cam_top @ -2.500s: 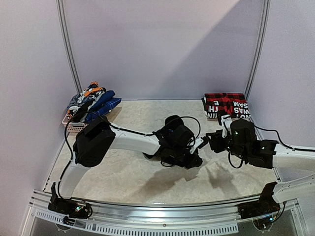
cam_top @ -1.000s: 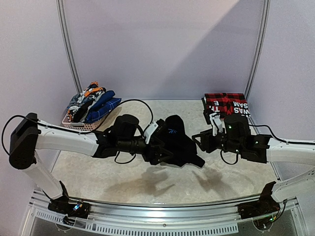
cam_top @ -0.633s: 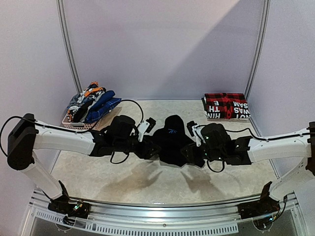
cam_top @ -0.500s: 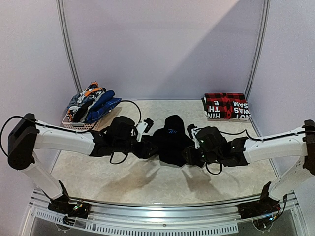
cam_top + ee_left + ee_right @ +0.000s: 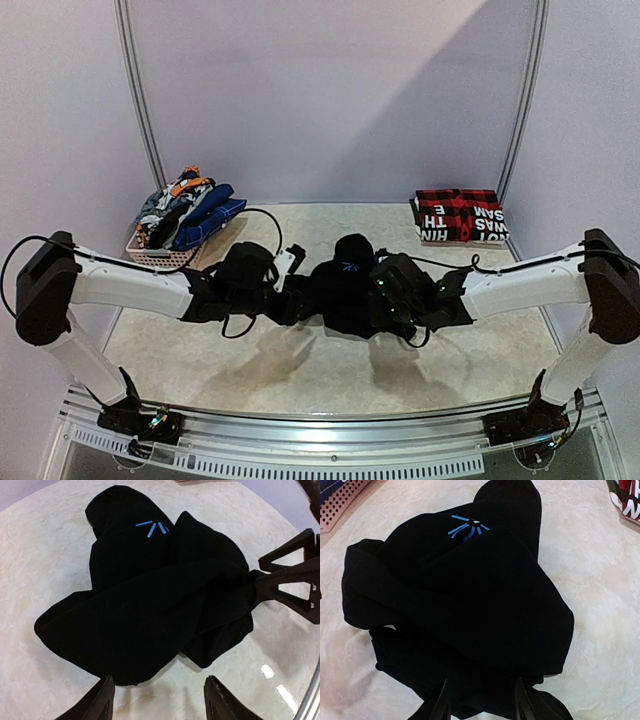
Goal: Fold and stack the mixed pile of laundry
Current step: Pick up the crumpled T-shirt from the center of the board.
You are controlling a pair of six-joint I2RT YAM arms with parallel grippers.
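Black garment [image 5: 345, 285]: soft crumpled heap, blue logo; glossy marbled table [image 5: 250, 370].

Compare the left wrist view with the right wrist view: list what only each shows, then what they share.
Only the left wrist view: the right end effector at the black garment's edge. Only the right wrist view: a corner of the pink lattice basket and the red plaid garment. Both: that black garment with its blue logo, lying on the marbled tabletop.

R fingers [image 5: 431, 711] blend w/ black garment [image 5: 470, 590], basket [image 5: 342, 505] cropped top-left
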